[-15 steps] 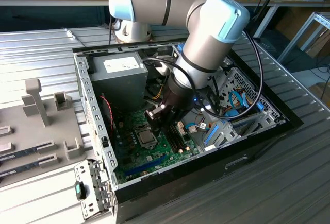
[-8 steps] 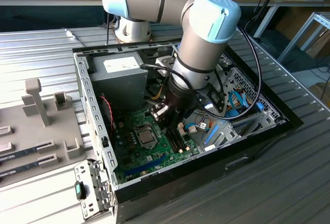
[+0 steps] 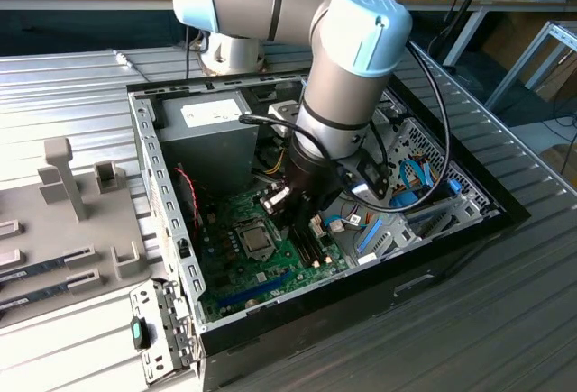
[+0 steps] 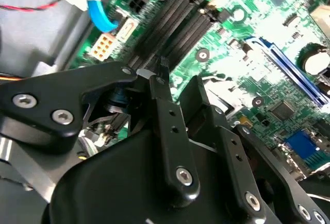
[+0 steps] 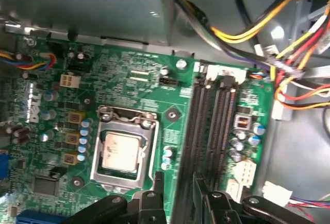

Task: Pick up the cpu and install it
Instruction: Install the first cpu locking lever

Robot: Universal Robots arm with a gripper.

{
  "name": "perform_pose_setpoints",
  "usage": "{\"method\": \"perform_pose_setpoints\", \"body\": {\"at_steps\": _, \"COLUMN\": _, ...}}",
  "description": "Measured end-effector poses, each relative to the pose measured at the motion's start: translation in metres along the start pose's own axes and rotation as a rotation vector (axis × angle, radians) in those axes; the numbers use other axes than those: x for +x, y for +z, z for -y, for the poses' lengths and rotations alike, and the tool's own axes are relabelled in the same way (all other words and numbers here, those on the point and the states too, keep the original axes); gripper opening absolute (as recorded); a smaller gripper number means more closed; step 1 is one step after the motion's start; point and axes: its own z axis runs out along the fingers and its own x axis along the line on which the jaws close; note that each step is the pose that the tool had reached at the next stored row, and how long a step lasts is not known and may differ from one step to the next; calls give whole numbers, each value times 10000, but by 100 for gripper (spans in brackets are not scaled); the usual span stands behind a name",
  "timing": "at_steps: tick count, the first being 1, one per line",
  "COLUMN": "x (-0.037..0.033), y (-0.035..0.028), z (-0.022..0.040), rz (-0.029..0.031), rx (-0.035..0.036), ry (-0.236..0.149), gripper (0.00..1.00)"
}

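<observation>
Racks of grey fixtures [image 3: 68, 198] sit at the exterior view's left, on the ribbed metal table [image 3: 505, 320], and just to their right lies the opened computer case [image 3: 171, 230] with the green motherboard [image 3: 270, 266] flat in its bottom. On that board, in the exterior view, the silver socket frame [image 3: 256, 241] shows with a pale square in its middle. The first wrist view gives the better look: the cpu [image 5: 121, 151] lies inside the socket frame [image 5: 125, 149], flat and square to it, so the placing looks done as far as I can judge. Whether the frame is clamped down over the chip I cannot tell. To the right of the socket, the gripper [image 3: 302, 216] hangs over the black memory slots [image 5: 211, 126], near the cpu but apart from it. In the first wrist view its two black fingers [image 5: 158, 183] stand a narrow gap apart with nothing between them, so it carries no chip.
</observation>
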Motion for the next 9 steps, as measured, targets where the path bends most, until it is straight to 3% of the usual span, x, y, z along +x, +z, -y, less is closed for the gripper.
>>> {"method": "perform_pose_setpoints", "body": {"at_steps": 3, "x": 114, "y": 17, "z": -27, "rz": 0, "rx": 0, "ry": 17, "gripper": 36}}
{"method": "perform_pose_setpoints", "body": {"at_steps": 9, "x": 114, "y": 62, "z": -29, "rz": -17, "rx": 103, "ry": 22, "gripper": 36}}
